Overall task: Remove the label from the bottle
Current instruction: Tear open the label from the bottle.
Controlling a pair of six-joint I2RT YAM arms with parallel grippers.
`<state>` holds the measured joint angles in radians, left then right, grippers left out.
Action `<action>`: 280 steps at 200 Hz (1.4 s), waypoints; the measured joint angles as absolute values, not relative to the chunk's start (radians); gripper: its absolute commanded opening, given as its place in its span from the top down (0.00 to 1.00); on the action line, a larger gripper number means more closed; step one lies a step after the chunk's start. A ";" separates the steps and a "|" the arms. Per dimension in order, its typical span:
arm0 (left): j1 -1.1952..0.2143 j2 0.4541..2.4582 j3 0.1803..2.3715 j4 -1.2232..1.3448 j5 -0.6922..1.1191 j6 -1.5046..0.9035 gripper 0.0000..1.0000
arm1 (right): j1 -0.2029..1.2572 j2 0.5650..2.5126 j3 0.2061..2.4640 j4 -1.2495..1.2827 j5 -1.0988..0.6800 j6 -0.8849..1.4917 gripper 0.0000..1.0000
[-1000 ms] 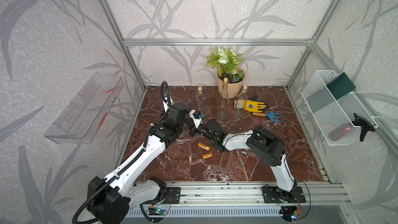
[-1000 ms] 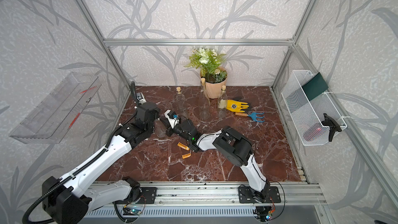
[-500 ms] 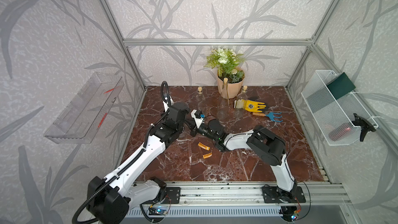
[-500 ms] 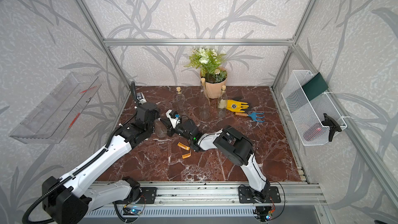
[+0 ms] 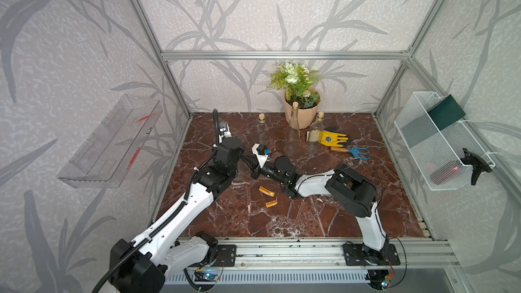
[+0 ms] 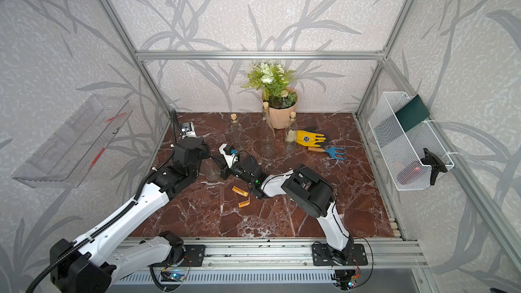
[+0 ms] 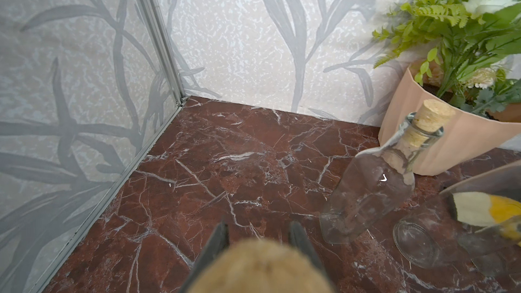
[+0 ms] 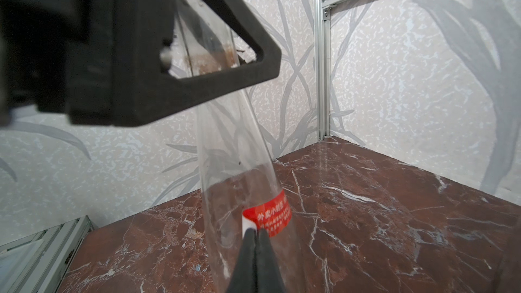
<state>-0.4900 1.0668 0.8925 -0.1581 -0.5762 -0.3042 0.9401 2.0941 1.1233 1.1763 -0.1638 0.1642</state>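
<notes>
A clear glass bottle (image 8: 236, 164) is held tilted above the marble floor, also seen in a top view (image 6: 210, 169). My left gripper (image 7: 258, 228) is shut on its corked top, and the blurred cork (image 7: 262, 269) fills the space between the fingers. A red label (image 8: 273, 215) with white print wraps the bottle low down. One edge of the label curls off, showing its white back. My right gripper (image 8: 256, 233) is shut on that curled edge. In both top views the two grippers meet at the left middle of the floor (image 5: 248, 163) (image 6: 217, 164).
Three corked clear bottles (image 5: 262, 132) (image 5: 293, 133) (image 5: 315, 132) stand at the back by a flower pot (image 5: 301, 114). A yellow glove (image 5: 332, 138) and a blue hand rake (image 5: 356, 152) lie to the right. Two orange strips (image 5: 266, 191) (image 5: 271, 202) lie on the floor. A wire basket (image 5: 417, 147) hangs on the right wall.
The right wrist has shifted very slightly to the right, away from the bottle. Both grips look the same, but the left arm has shifted and its wrist has turned a little.
</notes>
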 measured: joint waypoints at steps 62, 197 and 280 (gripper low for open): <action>-0.490 1.038 0.872 -0.142 -0.517 -0.234 1.00 | 0.936 2.082 1.113 1.168 -0.168 0.164 1.00; -0.488 0.993 0.838 -0.134 -0.492 -0.152 1.00 | 0.911 2.041 1.055 1.187 -0.284 0.171 0.78; -0.486 0.983 0.824 -0.118 -0.491 -0.149 1.00 | 0.901 2.041 1.046 1.206 -0.358 0.193 0.51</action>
<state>-0.4858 0.9833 0.8242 -0.1181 -0.4911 -0.1486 0.9009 2.0415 1.0462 1.2060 -0.3576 0.1928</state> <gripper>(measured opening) 0.311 0.459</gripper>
